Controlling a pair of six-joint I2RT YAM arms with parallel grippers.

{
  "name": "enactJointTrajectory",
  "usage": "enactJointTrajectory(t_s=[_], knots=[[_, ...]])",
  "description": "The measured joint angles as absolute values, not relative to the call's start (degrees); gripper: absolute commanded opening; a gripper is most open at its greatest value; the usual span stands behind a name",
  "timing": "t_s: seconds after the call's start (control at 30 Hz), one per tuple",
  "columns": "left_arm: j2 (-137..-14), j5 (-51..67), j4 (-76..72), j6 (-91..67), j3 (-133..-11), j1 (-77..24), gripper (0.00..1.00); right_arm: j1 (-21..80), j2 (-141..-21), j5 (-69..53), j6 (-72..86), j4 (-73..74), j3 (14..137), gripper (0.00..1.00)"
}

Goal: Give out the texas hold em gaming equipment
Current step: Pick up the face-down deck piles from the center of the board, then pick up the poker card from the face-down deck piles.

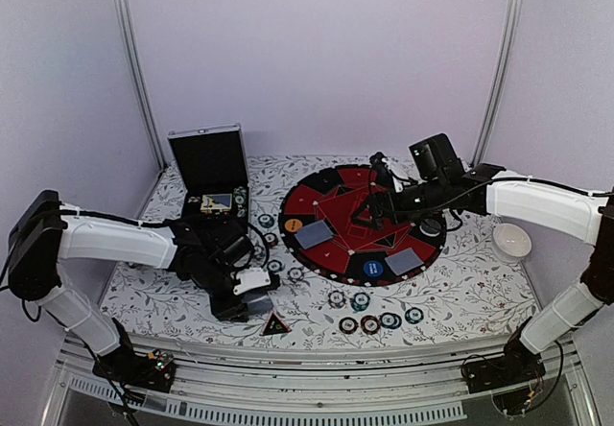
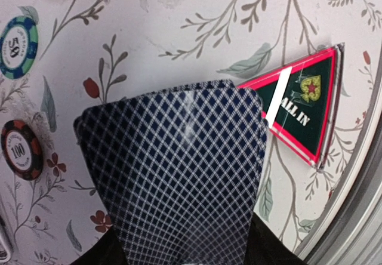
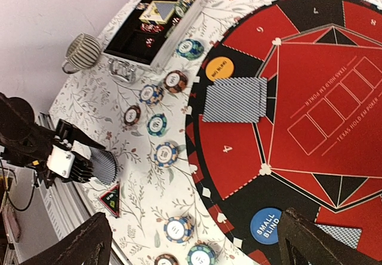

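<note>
Although most pieces lie loose on the flowered tablecloth (image 1: pixel 460 292), the silver-edged black case (image 1: pixel 209 172) at the far left stands open with its lid upright. It holds a deck of cards (image 3: pixel 156 11) and a few chips beside the deck. A striped cup (image 3: pixel 80 51) sits just beside the case, and a white bowl (image 1: pixel 511 241) stands right of the round red-and-black mat (image 1: pixel 360 201).

On the mat's left part an orange button (image 3: pixel 219 69) touches a small pile of grey-blue-backed cards (image 3: pixel 234 99). A blue button (image 3: pixel 265 225) lies at the mat's near edge. Striped-edge chips (image 1: pixel 369 323) are scattered over the cloth to the left of the mat and on its near side.

The left gripper (image 1: pixel 247 298), low at the near left, has its jaws closed on a fan of cards (image 2: pixel 179 169). These cards are just beside the red-black triangle (image 2: pixel 301 107), which lies flat by the table's near edge. The right gripper (image 3: pixel 197 247) hangs above the mat with its jaws wide apart and nothing between them.
</note>
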State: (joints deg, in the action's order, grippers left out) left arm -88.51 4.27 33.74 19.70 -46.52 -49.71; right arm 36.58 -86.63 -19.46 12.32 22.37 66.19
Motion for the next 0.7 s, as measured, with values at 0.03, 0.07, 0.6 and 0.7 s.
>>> enactJointTrajectory(t_s=[0.03,0.07,0.6,0.7], knots=[[-88.03,4.12,33.56,19.7,-46.26,-49.69,0.51,36.58,-85.76,-20.12,12.82,21.1,65.39,0.99],[-87.66,3.99,33.54,19.7,-46.19,-49.69,0.51,36.58,-84.82,-21.34,13.47,18.94,64.27,0.99],[-83.35,4.73,34.22,18.17,-54.61,-50.85,0.51,47.57,-99.57,-33.76,23.62,-1.63,61.67,0.99],[-82.94,4.73,34.76,17.74,-56.99,-51.11,0.51,49.43,-104.68,-36.62,24.29,-2.55,65.1,0.99]])
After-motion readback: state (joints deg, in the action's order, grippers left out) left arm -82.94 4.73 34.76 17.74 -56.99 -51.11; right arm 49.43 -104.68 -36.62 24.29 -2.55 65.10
